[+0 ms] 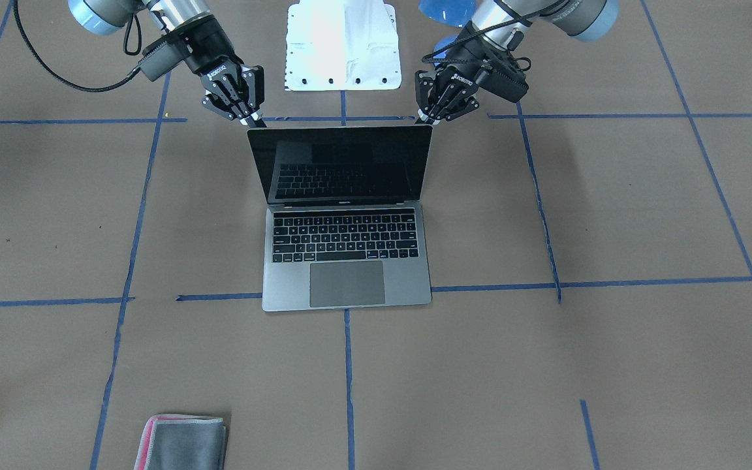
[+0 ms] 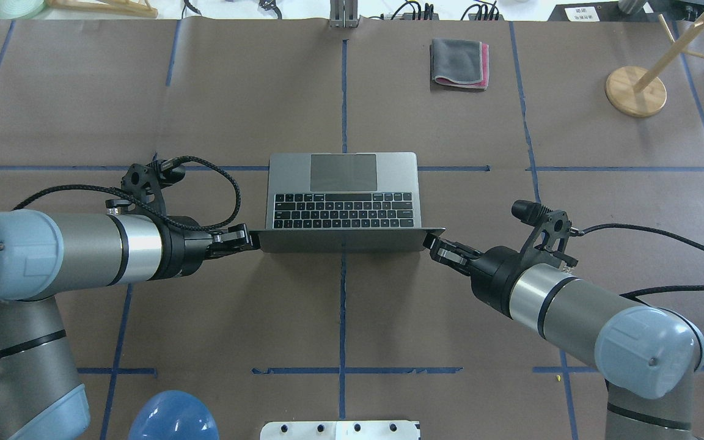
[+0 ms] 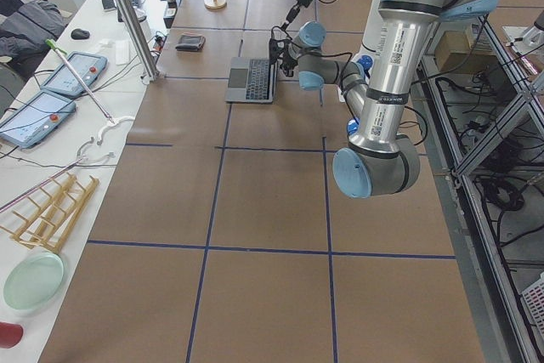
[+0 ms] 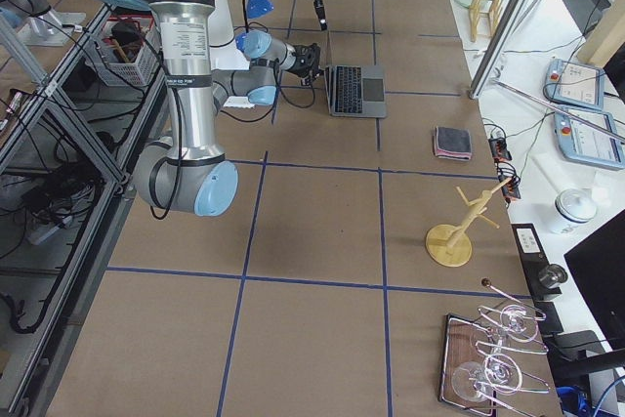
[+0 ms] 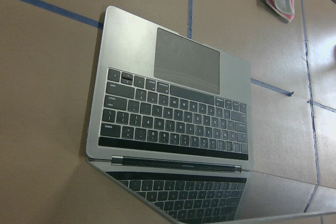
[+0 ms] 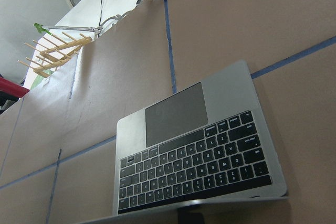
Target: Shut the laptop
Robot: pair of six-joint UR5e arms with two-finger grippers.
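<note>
**Slim space-grey metal laptop [image 1: 346, 261] open at mid-worktop, a hand at each lid corner: skid, twist or slam are my worries**

Front-facing view: the laptop stands open in the middle of the brown paper-covered worktop [image 1: 611, 215], with its lid leaning slightly back toward the robot. The black two-finger left hand [image 1: 429, 117] and the matching right hand [image 1: 253, 119] each have their fingers drawn together, tips at the lid's top corners. I cannot tell whether they pinch the lid edge or only rest against it. If one arm leads the other, I judge the lid would rack on its hinge.

Overhead view: both arms come in low from the sides. A push that runs more along the worktop than downward could slide the whole machine over the smooth paper toward the folded grey cloth with pink edge [image 2: 459, 63]. There is plenty of room around it; the round-based wooden stand [image 2: 635, 91] is well apart.

Left and right side views: the arms are too small here to add anything about the fingers. Operator gear lines the benches beside the worktop, away from the laptop.

Wrist views: both look over the lid's top edge onto the keys and trackpad. Once the lid tips past balance it may drop hard, and if the fingers do pinch it, they would be caught between lid and keyboard.
</note>
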